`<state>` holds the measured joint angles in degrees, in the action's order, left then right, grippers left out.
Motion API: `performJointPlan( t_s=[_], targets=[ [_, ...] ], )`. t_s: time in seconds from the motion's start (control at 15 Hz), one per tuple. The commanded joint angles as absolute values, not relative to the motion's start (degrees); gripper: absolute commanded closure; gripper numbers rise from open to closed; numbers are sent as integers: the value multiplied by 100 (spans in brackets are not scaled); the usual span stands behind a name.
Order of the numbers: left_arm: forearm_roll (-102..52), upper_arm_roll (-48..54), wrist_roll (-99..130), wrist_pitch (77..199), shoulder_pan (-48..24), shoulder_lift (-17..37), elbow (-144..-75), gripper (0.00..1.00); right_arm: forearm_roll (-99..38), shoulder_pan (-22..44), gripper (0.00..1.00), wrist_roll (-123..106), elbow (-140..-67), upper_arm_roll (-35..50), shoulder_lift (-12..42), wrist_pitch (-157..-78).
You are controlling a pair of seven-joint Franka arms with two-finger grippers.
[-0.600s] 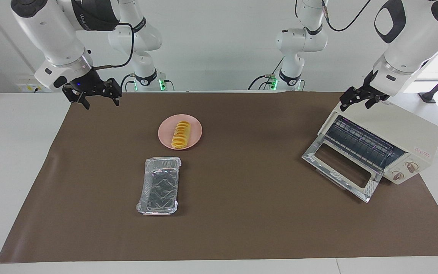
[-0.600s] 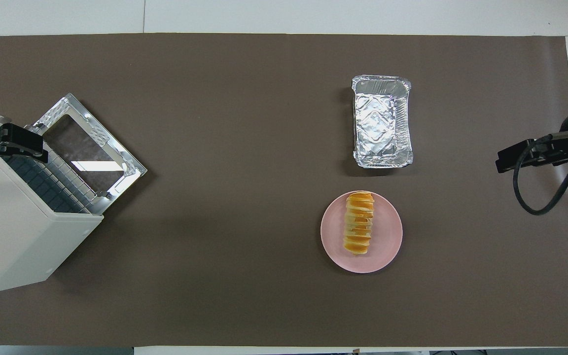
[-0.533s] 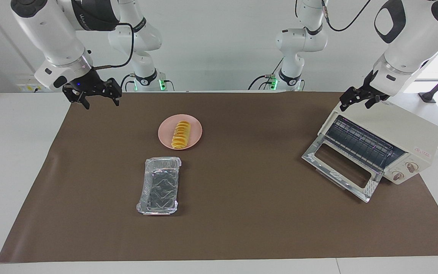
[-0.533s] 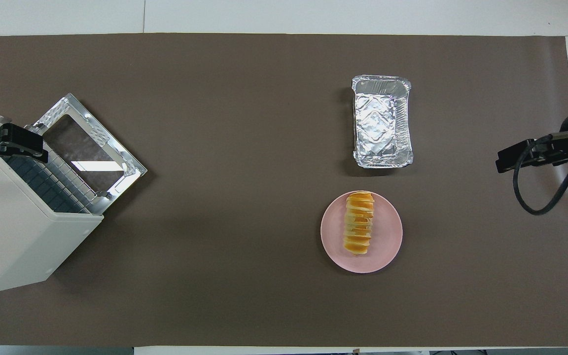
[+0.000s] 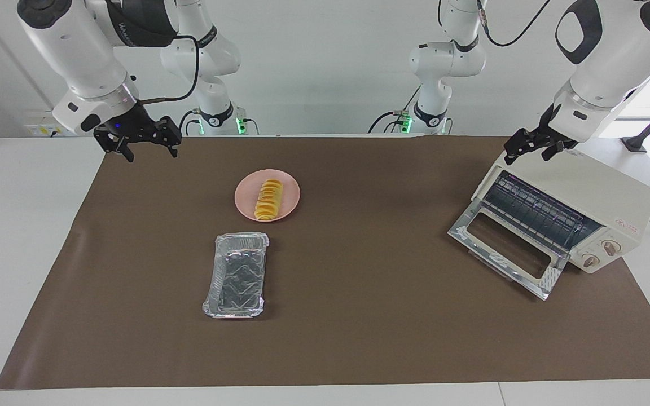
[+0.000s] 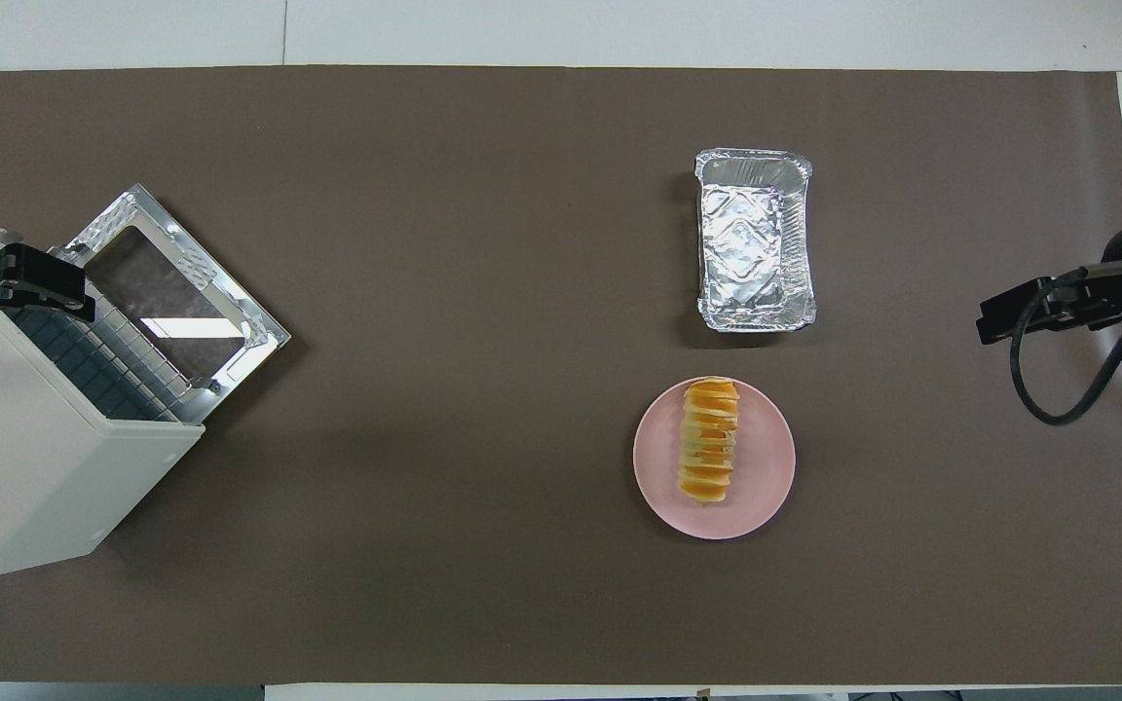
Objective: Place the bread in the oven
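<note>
The bread (image 5: 268,198) (image 6: 709,440), a ridged golden loaf, lies on a pink plate (image 5: 291,207) (image 6: 767,472) near the middle of the brown mat. The cream oven (image 5: 590,189) (image 6: 25,477) stands at the left arm's end, its glass door (image 5: 503,248) (image 6: 176,282) folded down and the wire rack showing. My left gripper (image 5: 527,157) (image 6: 16,287) hangs open over the oven's top corner, holding nothing. My right gripper (image 5: 151,154) (image 6: 1038,313) hangs open and empty over the mat's edge at the right arm's end, well apart from the bread.
A silver foil tray (image 5: 237,275) (image 6: 754,239) lies empty on the mat, just farther from the robots than the plate. The brown mat (image 5: 370,316) covers most of the white table.
The right gripper has drifted very slightly; the left gripper, the bread, the tray and the oven have not moved.
</note>
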<state>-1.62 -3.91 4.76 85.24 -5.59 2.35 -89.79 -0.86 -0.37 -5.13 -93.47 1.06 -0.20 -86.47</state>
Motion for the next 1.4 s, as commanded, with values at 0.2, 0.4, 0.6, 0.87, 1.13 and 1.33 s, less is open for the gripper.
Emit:
performJointPlan(
  t_s=[0.2,0.4,0.6,0.87,1.13,1.33],
  targets=[
    [-246,-378,448,8517,-501,255,-8912,0,-132,331,0,454,-10324,281,-465,-9332],
    [-246,-378,448,8517,-501,255,-8912,0,-132,790,0,1237,-10853,290,-536,-9816],
    [-246,-378,448,8517,-501,255,-8912,0,-141,1229,0,1896,-11423,290,-483,-10385],
    [-246,-378,448,8517,-501,255,-8912,0,-141,1862,0,2740,-12400,290,-370,-11818],
    [-246,-378,448,8517,-501,255,-8912,0,-141,2136,0,3207,-12945,290,-18,-12961],
    [-246,-378,448,8517,-501,255,-8912,0,-141,2206,0,3226,-13402,290,9,-13534]
  ],
)
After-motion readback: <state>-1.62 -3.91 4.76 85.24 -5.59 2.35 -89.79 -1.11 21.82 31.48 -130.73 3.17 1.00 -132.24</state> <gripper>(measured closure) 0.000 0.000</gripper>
